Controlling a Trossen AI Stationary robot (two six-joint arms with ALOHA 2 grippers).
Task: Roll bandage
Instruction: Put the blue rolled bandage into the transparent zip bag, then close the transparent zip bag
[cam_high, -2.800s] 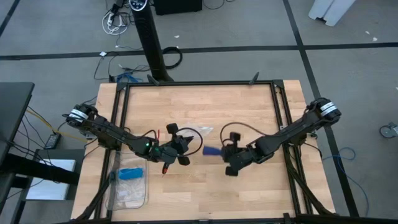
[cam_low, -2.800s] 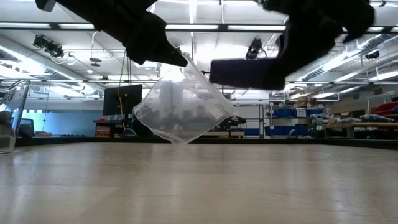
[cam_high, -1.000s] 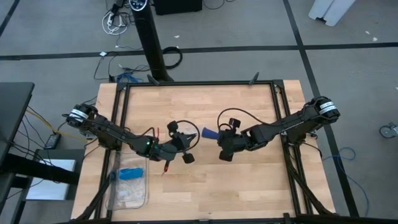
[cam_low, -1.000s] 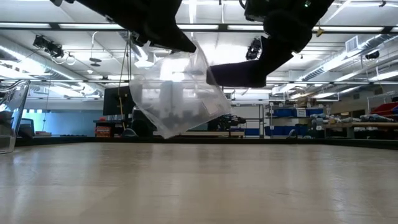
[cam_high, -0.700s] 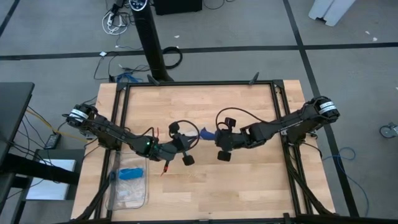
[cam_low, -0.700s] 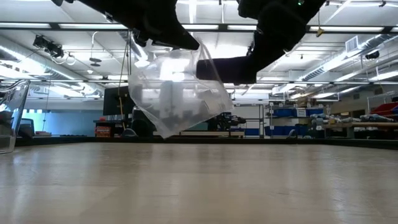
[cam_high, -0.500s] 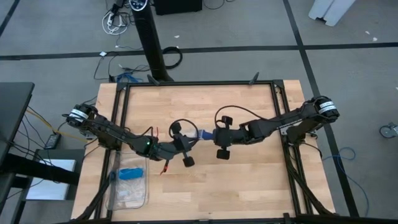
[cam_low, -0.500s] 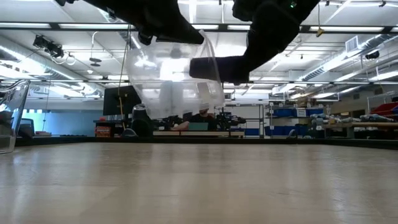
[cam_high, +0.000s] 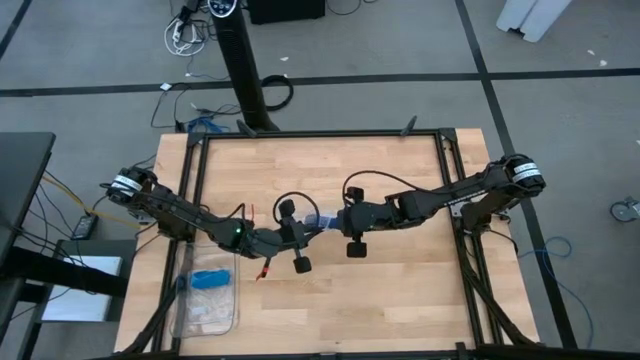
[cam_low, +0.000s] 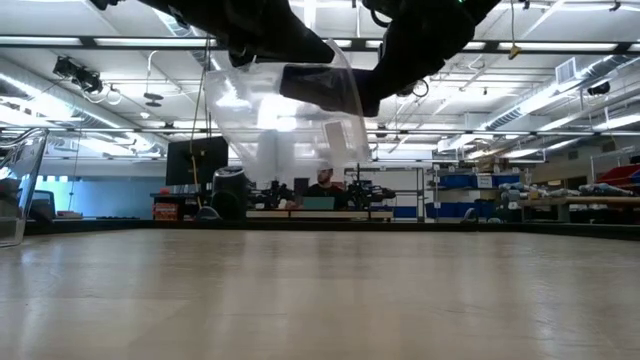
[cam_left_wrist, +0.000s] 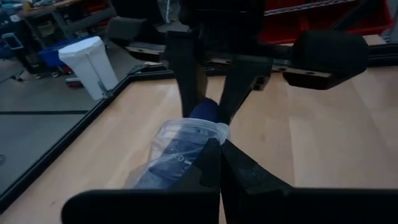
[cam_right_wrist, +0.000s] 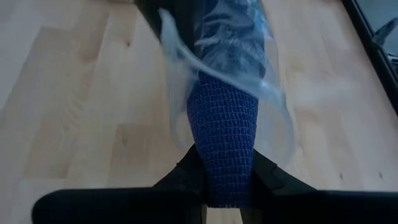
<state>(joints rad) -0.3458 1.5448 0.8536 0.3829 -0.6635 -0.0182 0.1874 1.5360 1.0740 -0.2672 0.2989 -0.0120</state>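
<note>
Right wrist view: bandage (cam_right_wrist: 222, 134), soft dark-blue roll, clamped at near end by right gripper (cam_right_wrist: 225, 180); far end inside clear bag (cam_right_wrist: 249, 43) pinched by left gripper (cam_left_wrist: 214, 163).

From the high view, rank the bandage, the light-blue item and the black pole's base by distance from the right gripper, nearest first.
1. The bandage, held in the right gripper, mid-table.
2. The black pole's base, beyond the table's far edge.
3. The light-blue item, near the table's near left corner.
</note>
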